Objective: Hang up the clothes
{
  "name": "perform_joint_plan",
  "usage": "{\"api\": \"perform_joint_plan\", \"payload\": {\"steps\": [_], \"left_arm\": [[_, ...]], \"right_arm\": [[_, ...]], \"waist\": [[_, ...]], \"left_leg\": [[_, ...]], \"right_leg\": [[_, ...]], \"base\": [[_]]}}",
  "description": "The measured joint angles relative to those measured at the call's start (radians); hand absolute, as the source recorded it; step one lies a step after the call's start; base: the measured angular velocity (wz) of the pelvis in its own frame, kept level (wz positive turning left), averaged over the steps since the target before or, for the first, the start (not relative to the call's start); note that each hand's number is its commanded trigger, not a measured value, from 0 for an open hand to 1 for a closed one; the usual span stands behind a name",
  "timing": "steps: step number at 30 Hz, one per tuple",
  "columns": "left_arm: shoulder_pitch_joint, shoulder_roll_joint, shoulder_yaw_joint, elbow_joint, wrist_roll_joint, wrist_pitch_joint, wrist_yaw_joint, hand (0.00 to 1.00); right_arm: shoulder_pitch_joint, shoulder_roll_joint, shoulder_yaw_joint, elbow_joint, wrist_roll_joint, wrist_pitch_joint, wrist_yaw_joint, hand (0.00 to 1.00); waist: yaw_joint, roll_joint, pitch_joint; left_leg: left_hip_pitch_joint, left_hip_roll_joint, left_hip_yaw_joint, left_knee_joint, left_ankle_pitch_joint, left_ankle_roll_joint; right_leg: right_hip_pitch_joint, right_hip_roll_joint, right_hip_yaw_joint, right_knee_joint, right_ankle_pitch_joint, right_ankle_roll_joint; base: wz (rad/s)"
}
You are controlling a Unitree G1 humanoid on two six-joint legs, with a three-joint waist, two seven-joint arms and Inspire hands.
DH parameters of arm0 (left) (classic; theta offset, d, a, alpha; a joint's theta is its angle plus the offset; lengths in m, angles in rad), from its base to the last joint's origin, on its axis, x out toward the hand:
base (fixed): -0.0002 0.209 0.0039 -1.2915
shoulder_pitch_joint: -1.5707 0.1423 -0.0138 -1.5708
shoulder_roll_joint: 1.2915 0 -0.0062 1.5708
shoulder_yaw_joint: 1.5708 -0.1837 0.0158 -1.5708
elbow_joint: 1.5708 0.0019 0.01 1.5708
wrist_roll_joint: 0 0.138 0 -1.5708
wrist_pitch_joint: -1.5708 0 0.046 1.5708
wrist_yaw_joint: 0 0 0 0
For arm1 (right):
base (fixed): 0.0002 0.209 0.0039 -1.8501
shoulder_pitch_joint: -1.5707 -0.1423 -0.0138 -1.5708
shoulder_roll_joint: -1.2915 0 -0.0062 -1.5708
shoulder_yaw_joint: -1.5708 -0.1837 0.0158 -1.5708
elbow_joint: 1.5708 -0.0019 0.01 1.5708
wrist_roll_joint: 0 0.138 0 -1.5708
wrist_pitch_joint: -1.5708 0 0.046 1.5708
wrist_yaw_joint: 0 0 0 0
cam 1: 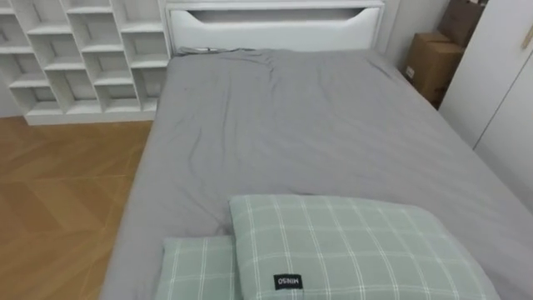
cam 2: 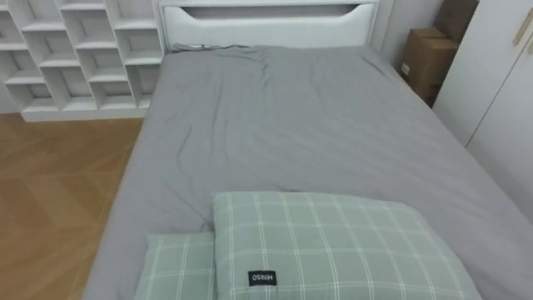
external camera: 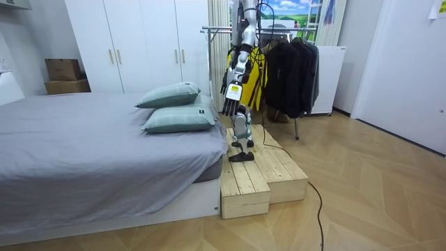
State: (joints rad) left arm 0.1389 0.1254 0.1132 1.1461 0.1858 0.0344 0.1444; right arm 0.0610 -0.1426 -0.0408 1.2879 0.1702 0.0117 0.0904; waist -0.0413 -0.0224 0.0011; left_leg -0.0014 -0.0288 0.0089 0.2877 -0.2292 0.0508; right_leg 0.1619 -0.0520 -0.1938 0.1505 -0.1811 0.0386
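Clothes [external camera: 291,66] on rack [external camera: 214,29] behind left hand [external camera: 231,103]

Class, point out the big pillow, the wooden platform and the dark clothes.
big pillow [cam 1: 350,246]: left eye view, middle.
wooden platform [external camera: 279,167]: room view, top boards.
dark clothes [external camera: 291,73]: room view, jacket front.

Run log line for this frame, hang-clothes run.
stance: on wooden platform at pillow end of bed, facing bed | left hand: low at side | clothes: hung on rack behind robot | pillows: two, stacked on bed

Eye views overlook bed [cam 1: 316,125]; room view sideways.
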Motion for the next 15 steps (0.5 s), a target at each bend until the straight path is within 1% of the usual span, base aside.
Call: {"api": "perform_joint_plan", "payload": {"steps": [3,9,15], "left_arm": [[0.007,-0.011,-0.001,0.003,-0.031,-0.007,0.002,0.00],[0.011,-0.009,-0.020,0.015,-0.078,-0.039,0.011,0.00],[0.011,-0.006,-0.041,0.017,-0.097,-0.042,0.022,0.00]], "right_arm": [[0.000,0.000,0.013,0.002,0.000,-0.003,-0.002,0.00],[0.000,0.001,0.023,0.003,0.023,-0.010,-0.001,0.00],[0.000,0.001,0.057,0.002,0.046,-0.010,-0.002,0.00]], "waist": [[-0.004,0.000,0.0017],[-0.004,-0.001,0.0038],[-0.003,-0.002,0.0045]], "left_leg": [[0.019,0.000,0.002,-0.016,0.001,-0.001],[0.022,0.000,0.002,-0.021,0.001,-0.001],[0.022,0.000,0.003,-0.021,0.001,-0.001]], "right_leg": [[0.012,0.000,-0.001,-0.001,0.000,0.000],[0.013,0.000,-0.001,-0.001,0.000,0.000],[0.012,0.000,-0.002,-0.001,0.000,0.000]], "base": [[0.00],[0.00],[0.00]]}}
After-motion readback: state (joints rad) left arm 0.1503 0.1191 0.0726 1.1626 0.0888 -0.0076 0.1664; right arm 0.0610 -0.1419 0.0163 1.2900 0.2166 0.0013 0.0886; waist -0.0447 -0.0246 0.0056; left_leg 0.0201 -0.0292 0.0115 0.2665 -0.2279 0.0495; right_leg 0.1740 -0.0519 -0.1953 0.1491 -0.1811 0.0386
